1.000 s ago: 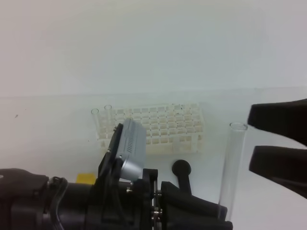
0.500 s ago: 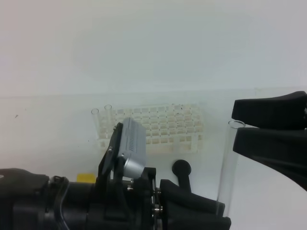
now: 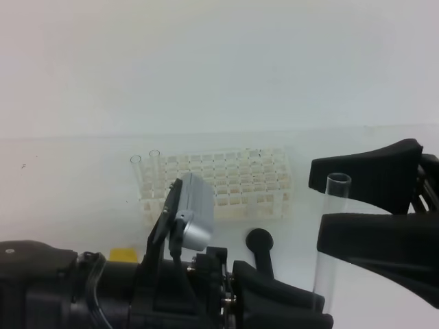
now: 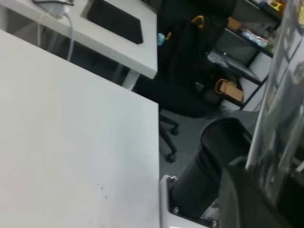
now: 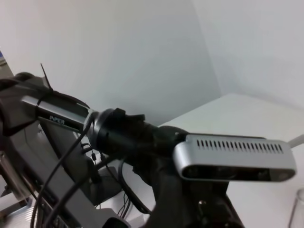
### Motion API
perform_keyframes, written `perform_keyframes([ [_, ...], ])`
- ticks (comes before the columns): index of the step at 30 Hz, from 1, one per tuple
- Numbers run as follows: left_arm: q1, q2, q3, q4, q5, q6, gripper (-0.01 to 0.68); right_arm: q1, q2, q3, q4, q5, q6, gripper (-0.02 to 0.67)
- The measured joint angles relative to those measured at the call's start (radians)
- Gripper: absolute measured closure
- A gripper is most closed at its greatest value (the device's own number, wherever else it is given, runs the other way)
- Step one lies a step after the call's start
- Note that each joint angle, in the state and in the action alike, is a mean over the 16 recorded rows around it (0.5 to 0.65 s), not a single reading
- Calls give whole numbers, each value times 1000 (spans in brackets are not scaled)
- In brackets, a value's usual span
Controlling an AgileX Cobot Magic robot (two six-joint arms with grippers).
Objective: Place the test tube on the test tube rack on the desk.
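Your left gripper [image 3: 312,301], in plain sight at the bottom edge, is clamped on the foot of the tube [image 3: 329,236], which stands nearly upright, right of the rack [image 3: 226,181]. Your right gripper [image 3: 333,205] has its jaws wide apart, 1 above and 1 below the tube's open mouth (contact unclear). 2 tubes stand in the rack's left corner on the desk [image 3: 68,185].

Plain white wall [image 3: 206,62] at the back, pretty evenly lit. Off the table edge there's grey floor [image 4: 190,137], a black office chair [image 4: 183,80], another white table [image 4: 118,40] and cluttered shelves [image 4: 242,52].
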Motion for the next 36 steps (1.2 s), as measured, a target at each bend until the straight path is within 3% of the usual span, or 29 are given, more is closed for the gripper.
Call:
perform_keyframes([
  [4, 0, 0, 0, 0, 13, -13, 673, 6, 0, -1, -9, 0, -2, 52],
  [16, 0, 0, 0, 0, 47, -42, 673, 6, 3, -1, -33, 8, 2, 445],
  [19, 0, 0, 0, 0, 58, -42, 673, 6, 4, -1, -35, 8, 5, 512],
  [27, 0, 0, 0, 0, 48, -46, 634, 6, 4, -1, -33, 2, 11, 526],
  [30, 0, 0, 0, 0, 24, -68, 556, 6, 5, -1, -34, 6, 6, 526],
  [36, 0, 0, 0, 0, -29, -155, 333, 6, 6, -1, -40, 13, -13, 526],
])
